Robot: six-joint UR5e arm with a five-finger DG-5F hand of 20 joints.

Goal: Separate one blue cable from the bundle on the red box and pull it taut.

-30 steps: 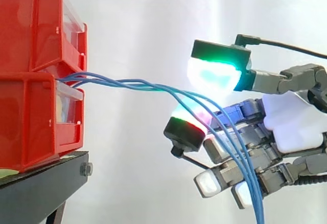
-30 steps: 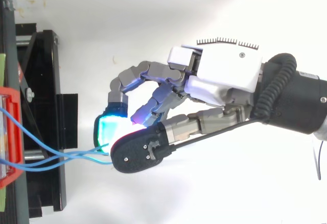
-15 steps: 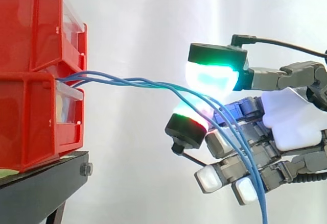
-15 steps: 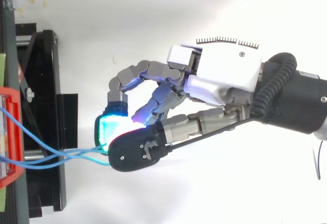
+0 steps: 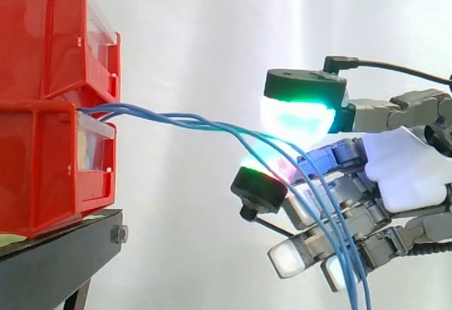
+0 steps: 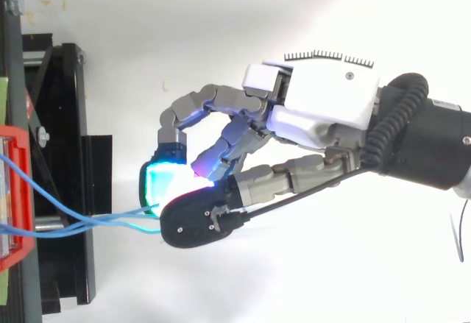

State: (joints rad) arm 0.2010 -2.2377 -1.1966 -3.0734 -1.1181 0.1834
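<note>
Several blue cables leave the gap between the two stacked red bins and sag to the right. My hand reaches in from the right with its fingers curled round them. The bundle runs just under the green-cyan thumb pad and above a red-green finger pad, with a small gap still between the pads. Past the pads the cables droop down in front of the lower fingers and out of the bottom edge. In the top view the cables end beneath the thumb of the hand.
The bins stand on a black stand at the left, seen from above as a black frame. A white curtain hangs behind. Open air lies between the bins and the hand.
The thumb pad has dropped a little closer to the finger pad below it. The hand has stayed in place, and the cables sag a bit lower.
</note>
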